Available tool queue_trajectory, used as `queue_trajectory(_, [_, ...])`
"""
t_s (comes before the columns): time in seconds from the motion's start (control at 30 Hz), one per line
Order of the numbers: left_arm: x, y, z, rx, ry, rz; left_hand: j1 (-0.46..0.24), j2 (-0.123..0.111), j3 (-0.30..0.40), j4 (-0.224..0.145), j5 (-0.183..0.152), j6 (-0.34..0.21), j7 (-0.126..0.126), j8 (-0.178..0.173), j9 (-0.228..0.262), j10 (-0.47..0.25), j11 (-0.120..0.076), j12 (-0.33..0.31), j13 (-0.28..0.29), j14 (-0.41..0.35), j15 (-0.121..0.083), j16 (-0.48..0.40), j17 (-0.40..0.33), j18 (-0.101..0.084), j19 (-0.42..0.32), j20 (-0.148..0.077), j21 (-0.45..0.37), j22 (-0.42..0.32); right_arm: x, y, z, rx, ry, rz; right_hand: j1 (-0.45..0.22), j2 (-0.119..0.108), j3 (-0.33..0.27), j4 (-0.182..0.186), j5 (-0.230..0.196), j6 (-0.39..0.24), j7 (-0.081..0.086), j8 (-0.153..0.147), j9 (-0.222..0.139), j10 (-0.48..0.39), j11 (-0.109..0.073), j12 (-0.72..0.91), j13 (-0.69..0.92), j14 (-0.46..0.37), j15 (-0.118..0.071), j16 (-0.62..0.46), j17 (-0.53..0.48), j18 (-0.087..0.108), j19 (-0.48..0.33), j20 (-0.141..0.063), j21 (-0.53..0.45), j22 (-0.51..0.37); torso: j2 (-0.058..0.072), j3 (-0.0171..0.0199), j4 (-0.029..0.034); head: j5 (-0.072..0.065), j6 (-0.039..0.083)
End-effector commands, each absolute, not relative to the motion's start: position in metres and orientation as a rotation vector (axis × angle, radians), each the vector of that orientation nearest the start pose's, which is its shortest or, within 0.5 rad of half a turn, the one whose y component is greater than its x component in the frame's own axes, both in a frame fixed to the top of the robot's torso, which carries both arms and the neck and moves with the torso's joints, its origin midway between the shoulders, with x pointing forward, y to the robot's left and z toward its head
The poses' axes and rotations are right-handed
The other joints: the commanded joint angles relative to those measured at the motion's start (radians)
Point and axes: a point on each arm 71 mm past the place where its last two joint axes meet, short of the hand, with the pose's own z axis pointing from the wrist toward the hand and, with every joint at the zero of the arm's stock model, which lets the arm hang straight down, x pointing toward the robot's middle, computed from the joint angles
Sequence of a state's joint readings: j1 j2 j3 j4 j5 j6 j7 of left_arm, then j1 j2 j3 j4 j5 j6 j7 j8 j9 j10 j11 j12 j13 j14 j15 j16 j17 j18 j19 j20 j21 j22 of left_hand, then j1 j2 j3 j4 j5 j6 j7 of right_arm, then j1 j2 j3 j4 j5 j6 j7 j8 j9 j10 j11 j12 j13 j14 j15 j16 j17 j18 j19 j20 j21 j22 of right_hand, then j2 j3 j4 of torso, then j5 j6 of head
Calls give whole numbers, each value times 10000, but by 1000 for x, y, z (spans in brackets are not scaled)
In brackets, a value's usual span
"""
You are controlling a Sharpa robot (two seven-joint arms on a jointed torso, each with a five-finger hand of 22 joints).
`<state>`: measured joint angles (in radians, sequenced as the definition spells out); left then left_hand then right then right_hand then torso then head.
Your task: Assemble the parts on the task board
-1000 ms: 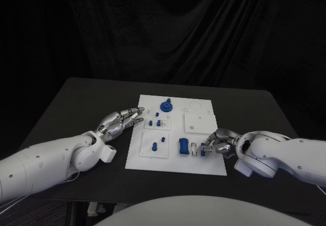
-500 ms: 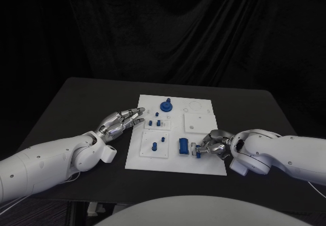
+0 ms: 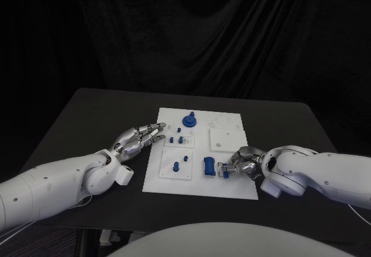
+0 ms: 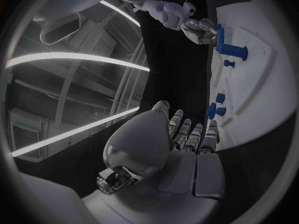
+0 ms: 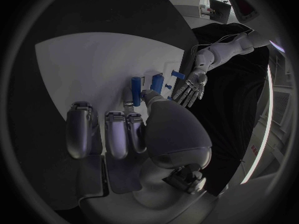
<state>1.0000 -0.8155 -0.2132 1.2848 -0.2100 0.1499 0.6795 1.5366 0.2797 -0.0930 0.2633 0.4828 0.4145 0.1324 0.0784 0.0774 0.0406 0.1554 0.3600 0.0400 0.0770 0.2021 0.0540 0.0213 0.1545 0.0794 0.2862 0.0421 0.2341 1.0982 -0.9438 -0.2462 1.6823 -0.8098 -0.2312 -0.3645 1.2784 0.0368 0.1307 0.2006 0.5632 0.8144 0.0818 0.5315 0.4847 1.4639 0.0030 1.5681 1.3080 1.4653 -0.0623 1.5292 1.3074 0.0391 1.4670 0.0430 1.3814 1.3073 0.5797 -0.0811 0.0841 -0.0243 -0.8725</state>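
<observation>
Over the task board point(image 3: 224, 187) near edge, right hand point(image 3: 241, 165) pinches a small blue part point(image 3: 229, 169) beside the upright blue block point(image 3: 209, 166). Left hand point(image 3: 138, 137) hovers at the board's left edge, fingers spread, holding nothing.

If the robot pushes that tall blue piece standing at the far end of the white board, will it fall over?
Probably not easily. The tall blue piece seems to stand on a round base in the white board, which likely steadies it. It looks like stiff plastic, so it should not bend. If pulled free, its round base might let it roll.
</observation>
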Motion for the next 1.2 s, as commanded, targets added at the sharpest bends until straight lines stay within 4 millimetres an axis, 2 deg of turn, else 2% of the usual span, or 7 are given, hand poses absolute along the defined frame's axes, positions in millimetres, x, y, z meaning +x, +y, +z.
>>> queue_trajectory(0.03, [433,243,-321,-9306,16569,-18234,104,-2,68,-10,39,-66,31,21,-11,14,76,5,13,-10,39,30,5,-6,28,18,6,-13,383,-221,-312,5870,23521,6478,-138,15,-21,88,-163,-13,2,-27,-14,1069,56,27,2628,922,43,17,2050,78,279,76,-42,2013,-12,-2,4,-1,-1])
queue_trajectory(0.37, [432,243,-323,-9349,16613,-18227,110,6,107,-21,43,-72,38,19,-13,11,88,1,13,-15,43,30,4,-12,21,18,0,-31,385,-219,-311,5870,23334,6617,-244,84,-87,266,-476,146,-69,163,76,1069,2,27,2628,919,4,10,2037,81,278,49,-48,2011,-10,-4,-3,25,-1])
queue_trajectory(0.83, [432,243,-325,-9383,16684,-18239,117,11,150,-36,45,-73,49,20,-14,13,101,7,14,-24,42,27,3,-16,17,16,-4,-45,386,-217,-312,5859,23369,6569,-434,44,-239,495,-751,142,-106,325,180,1069,-35,27,2628,915,-29,-1,2022,93,259,17,-98,1995,-6,4,6,32,-1])
queue_trajectory(0.9, [432,243,-325,-9388,16694,-18239,117,11,150,-36,45,-73,49,20,-14,13,101,7,14,-24,42,27,3,-16,17,16,-4,-45,385,-217,-313,5855,23497,6457,-555,-73,-400,601,-1157,52,-89,357,211,1069,-24,27,2628,914,-24,-6,2014,107,232,15,-167,1973,-6,4,-2,35,-1])
queue_trajectory(1.0, [432,242,-325,-9394,16709,-18244,117,11,150,-36,45,-73,49,20,-14,13,101,7,14,-24,42,27,3,-16,17,16,-4,-45,385,-218,-314,5869,23667,6271,-655,-127,-528,688,-1446,-20,-64,374,230,1069,-3,27,2628,905,-9,-29,1981,123,202,23,-244,1949,-6,-1,-1,31,-1])
queue_trajectory(1.2, [432,242,-325,-9402,16734,-18265,117,11,150,-36,45,-73,49,20,-14,13,101,7,14,-24,42,27,3,-16,17,16,-4,-45,386,-219,-315,5896,23726,6152,-883,-132,-784,835,-2111,-89,-33,445,276,1069,28,27,2628,898,19,-46,1956,134,182,48,-302,1932,-9,2,2,35,-1])
